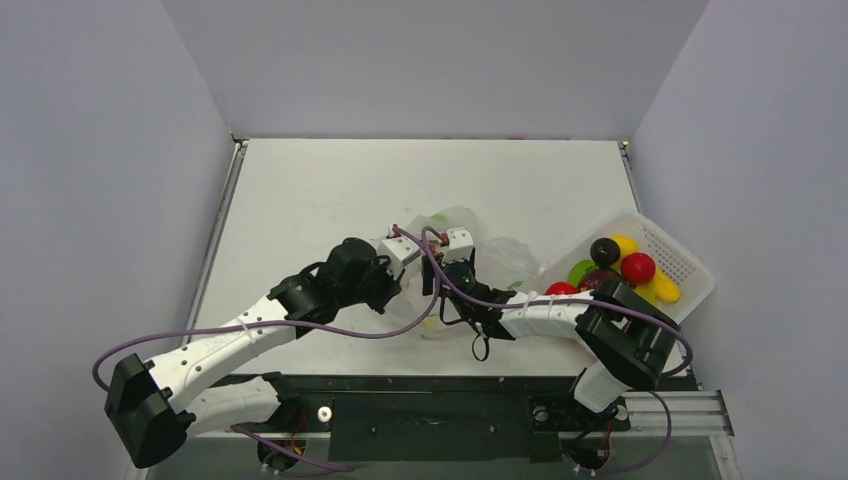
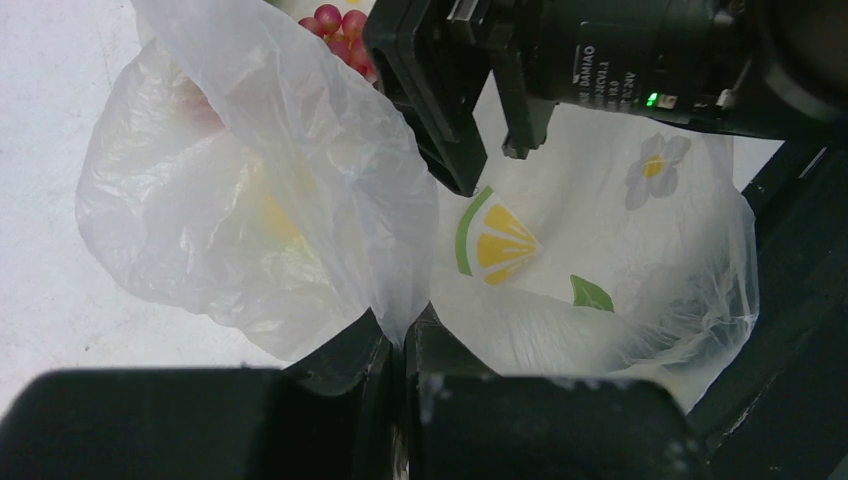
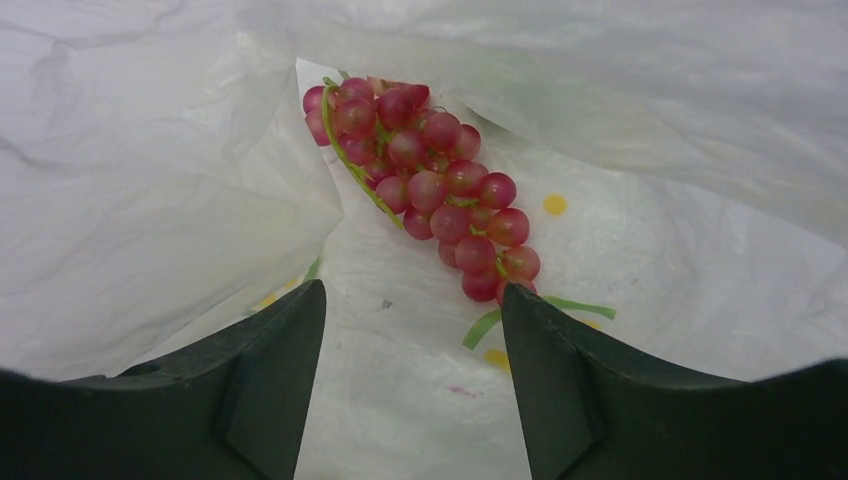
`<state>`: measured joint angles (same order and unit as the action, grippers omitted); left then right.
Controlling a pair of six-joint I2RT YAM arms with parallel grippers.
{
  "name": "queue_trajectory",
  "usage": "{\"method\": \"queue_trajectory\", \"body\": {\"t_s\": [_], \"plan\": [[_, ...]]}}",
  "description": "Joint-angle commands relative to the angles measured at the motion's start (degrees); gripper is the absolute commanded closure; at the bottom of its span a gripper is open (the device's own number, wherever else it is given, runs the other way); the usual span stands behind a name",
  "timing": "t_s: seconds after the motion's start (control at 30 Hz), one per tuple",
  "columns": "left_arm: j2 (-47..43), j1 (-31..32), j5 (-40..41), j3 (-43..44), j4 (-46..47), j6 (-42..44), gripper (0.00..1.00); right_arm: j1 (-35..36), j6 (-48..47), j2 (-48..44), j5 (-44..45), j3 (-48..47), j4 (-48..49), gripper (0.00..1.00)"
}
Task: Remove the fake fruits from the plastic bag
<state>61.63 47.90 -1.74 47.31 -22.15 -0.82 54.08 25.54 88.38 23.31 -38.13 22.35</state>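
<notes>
Right wrist view: right gripper (image 3: 412,295) dark fingers (image 3: 270,380) are nearest, spread wide, with only film between them. Just past the tips is a red-pink plastic grape bunch (image 3: 430,185), lying on the inner face of the clear crinkly plastic bag (image 3: 150,180) with citrus-slice print. The bunch's long axis runs diagonally, upper left to lower right in that view. Broad end with the green stem is up-left. Narrow end points down-right and stops just beside the view-right fingertip; cannot tell if they touch. Bag film folds over the bunch from the left and top.

Left wrist view: left gripper (image 2: 405,335) jaws closed, pinching a fold of bag film. The bunch shows only partly at the top edge, beside the right gripper's fingers, which point into the bag.

Top view: both grippers meet at the bag, mid-table and slightly right of centre on the white table (image 1: 320,200). The bunch can't be made out there. Well apart, at the table's right edge, is a white perforated plastic basket (image 1: 690,262) holding glossy toy fruits: dark maroon one (image 1: 604,250), red one (image 1: 638,268), lime green one (image 1: 582,272), second red one (image 1: 560,290), yellow one (image 1: 666,290).
</notes>
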Motion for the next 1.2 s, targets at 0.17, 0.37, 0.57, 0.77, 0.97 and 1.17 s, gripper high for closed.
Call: {"method": "queue_trajectory", "body": {"t_s": [0.17,0.37,0.57,0.77,0.97,1.17], "plan": [[-1.1,0.2,0.0,2.7,0.8,0.4,1.00,-0.1,-2.7,9.8,5.6,-1.7,19.3,0.31],[-0.9,0.2,-0.4,2.6,1.0,0.3,1.00,-0.8,-3.0,16.3,4.7,-4.5,23.5,0.29],[-0.7,0.2,-1.0,2.5,1.1,0.2,1.00,-1.7,-3.9,22.4,5.7,-7.7,25.1,0.29],[-0.8,0.2,-1.4,2.5,1.2,0.2,1.00,-2.8,-4.8,26.9,4.4,-10.0,24.9,0.34],[-0.8,0.2,-1.6,2.5,1.2,0.2,1.00,-3.1,-5.0,28.7,4.0,-11.0,23.3,0.38],[-0.8,0.2,-1.6,2.6,1.2,0.2,1.00,-2.5,-5.8,27.5,5.5,-11.9,18.0,0.39]]}}
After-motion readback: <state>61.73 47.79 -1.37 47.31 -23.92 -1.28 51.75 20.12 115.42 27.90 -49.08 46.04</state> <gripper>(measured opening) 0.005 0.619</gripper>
